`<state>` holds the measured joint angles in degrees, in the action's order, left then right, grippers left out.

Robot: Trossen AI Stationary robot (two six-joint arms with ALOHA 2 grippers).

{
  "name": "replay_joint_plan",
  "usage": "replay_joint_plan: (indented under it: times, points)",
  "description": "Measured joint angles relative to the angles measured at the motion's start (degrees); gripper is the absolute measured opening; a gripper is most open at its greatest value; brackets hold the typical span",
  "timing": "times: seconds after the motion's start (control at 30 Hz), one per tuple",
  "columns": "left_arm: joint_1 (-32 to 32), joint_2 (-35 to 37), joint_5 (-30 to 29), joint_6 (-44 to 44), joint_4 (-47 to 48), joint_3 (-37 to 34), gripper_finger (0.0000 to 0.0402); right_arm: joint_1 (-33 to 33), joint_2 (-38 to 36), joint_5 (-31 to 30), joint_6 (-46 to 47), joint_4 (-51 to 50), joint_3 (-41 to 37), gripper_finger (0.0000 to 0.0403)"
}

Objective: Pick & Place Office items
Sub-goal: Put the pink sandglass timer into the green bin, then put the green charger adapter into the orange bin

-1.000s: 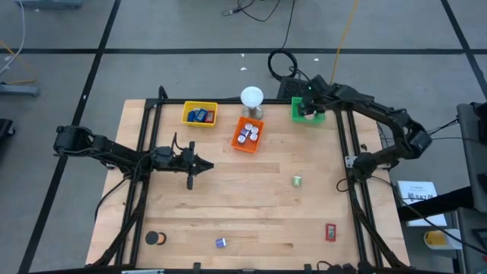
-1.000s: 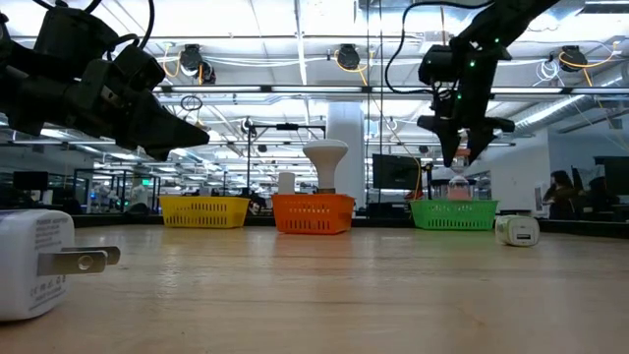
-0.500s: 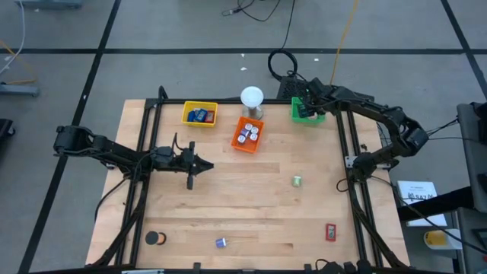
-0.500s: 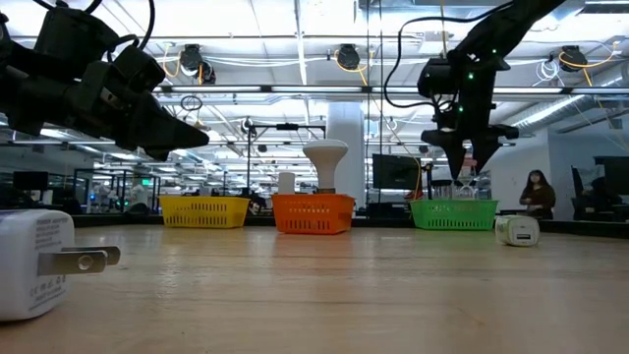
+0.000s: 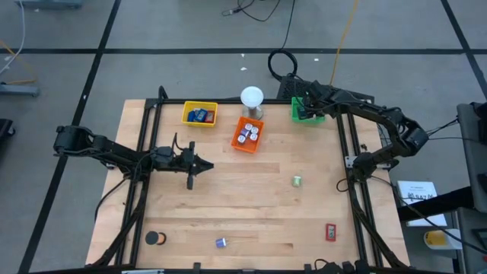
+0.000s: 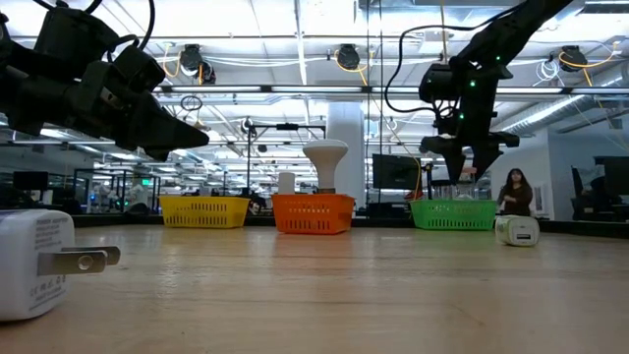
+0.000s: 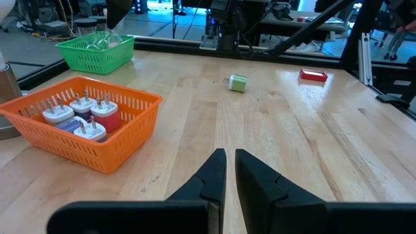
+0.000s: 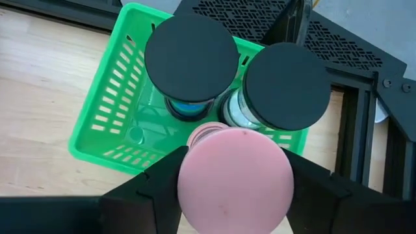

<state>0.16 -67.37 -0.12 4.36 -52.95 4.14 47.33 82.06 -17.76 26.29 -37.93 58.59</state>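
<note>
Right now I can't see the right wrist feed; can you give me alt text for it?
The right gripper holds a pink-capped jar between its two dark fingers, directly above a green basket. Two black-capped jars already stand side by side in the basket, which sits at the edge of the wooden table beside a black frame.

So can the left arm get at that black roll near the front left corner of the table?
Probably yes. The left gripper hangs shut over bare wood, and nothing stands between it and the black roll.
</note>
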Motion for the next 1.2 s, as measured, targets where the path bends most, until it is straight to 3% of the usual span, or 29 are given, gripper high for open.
replay_joint_plan:
  times: [0.37,0.6,0.9,1.2]
  points:
    - [0.01,-0.02,0.01,-0.04,-0.02,0.0,0.0031,0.0,-0.6,-0.21,-0.47,0.04,0.0,0.0257]
    - [0.02,-0.02,0.0,-0.13,-0.02,0.0,0.0031,-0.02,-6.62,-3.43,-1.71,0.67,0.0,0.0247]
    - [0.05,-0.02,-0.02,-0.2,-1.87,0.0,0.0031,-2.4,-17.6,-3.27,-5.86,-0.19,0.0,0.0173]
    - [-1.42,-0.03,-0.62,1.14,-0.69,0.0,0.0031,-14.88,-21.42,-0.34,-8.16,0.13,-0.04,0.0059]
